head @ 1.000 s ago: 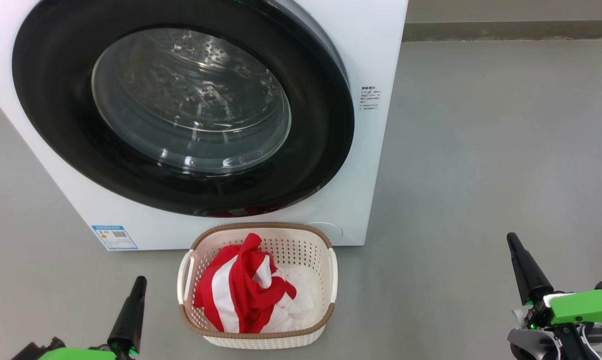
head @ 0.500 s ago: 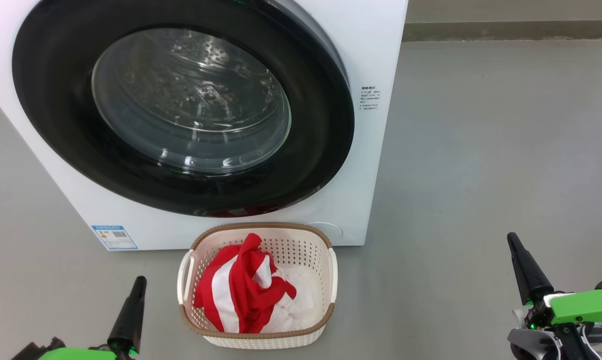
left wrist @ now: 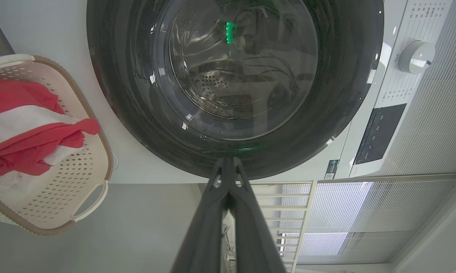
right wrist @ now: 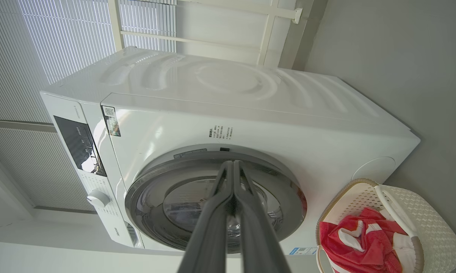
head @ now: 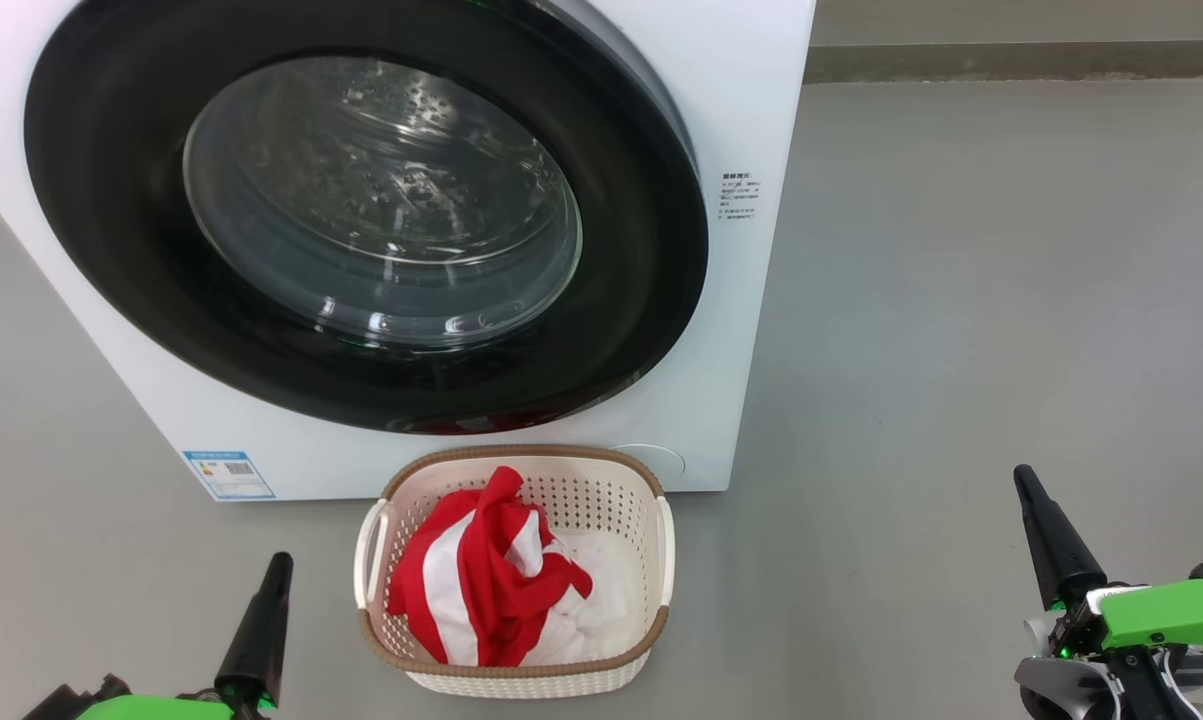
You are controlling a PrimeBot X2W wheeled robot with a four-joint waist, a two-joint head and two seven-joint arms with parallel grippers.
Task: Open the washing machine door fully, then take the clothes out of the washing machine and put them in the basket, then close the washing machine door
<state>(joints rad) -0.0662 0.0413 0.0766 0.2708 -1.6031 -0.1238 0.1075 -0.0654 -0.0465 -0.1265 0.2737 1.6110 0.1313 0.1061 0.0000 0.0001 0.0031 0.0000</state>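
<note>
Basket [head: 521,452] stands on the floor [head: 961,300], just in front of the washing machine [head: 751,100] and between the two end effectors. Clothes [head: 481,590], red with white stripes, are heaped inside it.

Left end effector [head: 277,566]: near the basket's left side, not touching it. Right end effector [head: 1025,482]: well apart, to the basket's right. Both point toward the machine, fingers pressed together, holding nothing and touching nothing.

Washing machine door [head: 111,250] lies flush against the machine front; drum perforations are visible through the glass.

Head view: blue sticker [head: 228,474] low on the front. Left wrist view adds the dial [left wrist: 415,57] and dark control panel [left wrist: 379,132]. Right wrist view adds the machine's top and slatted blinds [right wrist: 42,45] behind.
</note>
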